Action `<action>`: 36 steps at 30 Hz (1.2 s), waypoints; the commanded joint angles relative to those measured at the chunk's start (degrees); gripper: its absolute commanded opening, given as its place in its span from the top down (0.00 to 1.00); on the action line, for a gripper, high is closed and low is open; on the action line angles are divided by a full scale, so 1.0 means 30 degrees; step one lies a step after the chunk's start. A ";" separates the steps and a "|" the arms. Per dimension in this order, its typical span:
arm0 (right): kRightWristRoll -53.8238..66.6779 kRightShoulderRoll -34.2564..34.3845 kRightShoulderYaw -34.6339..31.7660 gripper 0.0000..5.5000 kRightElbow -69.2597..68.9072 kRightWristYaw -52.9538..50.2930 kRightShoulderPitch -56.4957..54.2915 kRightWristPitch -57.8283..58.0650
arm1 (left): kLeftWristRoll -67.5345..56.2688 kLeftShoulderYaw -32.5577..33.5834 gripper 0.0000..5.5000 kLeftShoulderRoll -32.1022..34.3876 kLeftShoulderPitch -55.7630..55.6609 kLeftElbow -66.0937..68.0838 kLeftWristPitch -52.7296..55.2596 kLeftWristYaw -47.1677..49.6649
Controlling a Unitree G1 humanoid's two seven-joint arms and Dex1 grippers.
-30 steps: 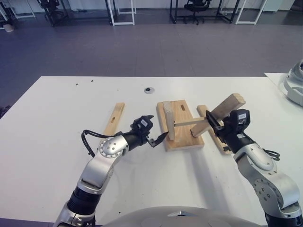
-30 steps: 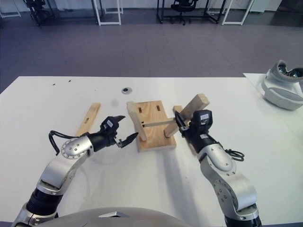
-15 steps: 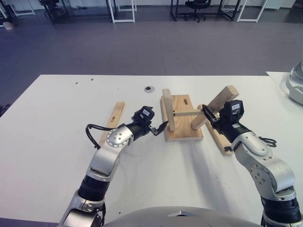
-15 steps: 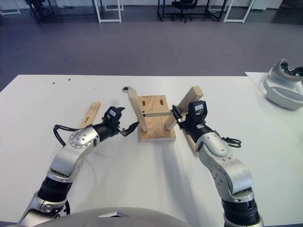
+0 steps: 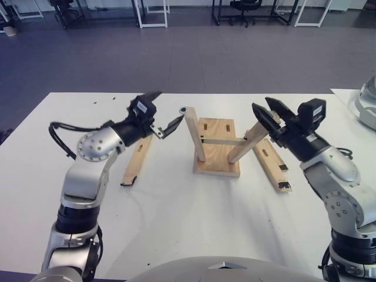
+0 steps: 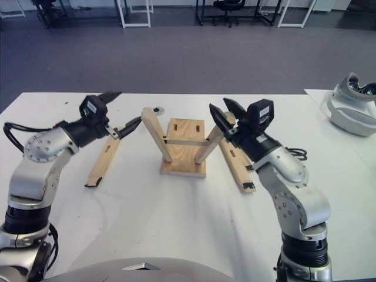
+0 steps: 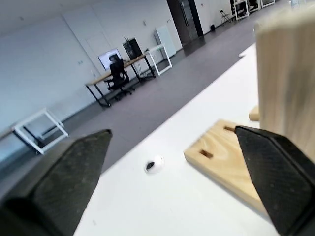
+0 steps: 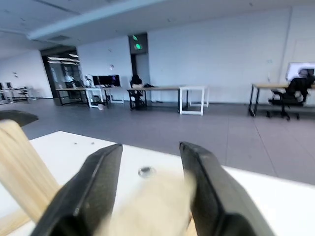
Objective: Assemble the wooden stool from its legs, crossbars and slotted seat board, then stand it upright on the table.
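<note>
Left eye view: the white table (image 5: 194, 223) carries all parts. The slotted seat board (image 5: 218, 158) lies flat at centre, underside up. Two legs stand in it, leaning outward: the left standing leg (image 5: 195, 136) and the right standing leg (image 5: 247, 144), joined by one crossbar (image 5: 223, 141). Two loose legs are not yet fitted. Both lie flat, long axes running away from the robot: one (image 5: 138, 160) left of the board, one (image 5: 271, 164) right of it.

The left gripper (image 5: 161, 111) hangs with fingers apart, holding nothing, just beside the left standing leg's top end. The right gripper (image 5: 262, 107) also has its fingers apart, at the right standing leg's top end.

Judgement: each loose leg lies below its nearer gripper, on the side away from the board. A descent with the jaws across the long axis appears required.
</note>
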 commanded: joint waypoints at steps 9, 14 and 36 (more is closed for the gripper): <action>0.2381 -0.1022 0.0985 0.61 0.3044 -0.0669 -0.3785 0.2928 | -0.3464 -0.2210 0.16 -0.3579 -0.4677 0.5040 0.0617 -0.0422; 0.1344 -0.0176 0.1852 0.61 0.3350 -0.0980 -0.2733 0.2792 | -0.3935 -0.3015 0.16 -0.4123 -0.3893 0.7260 0.0857 -0.1015; -0.4107 -0.0693 0.7548 0.61 0.6315 0.4666 -0.3918 -0.0041 | -0.3770 0.2146 0.16 0.8988 0.7232 0.1431 -0.0728 -0.9839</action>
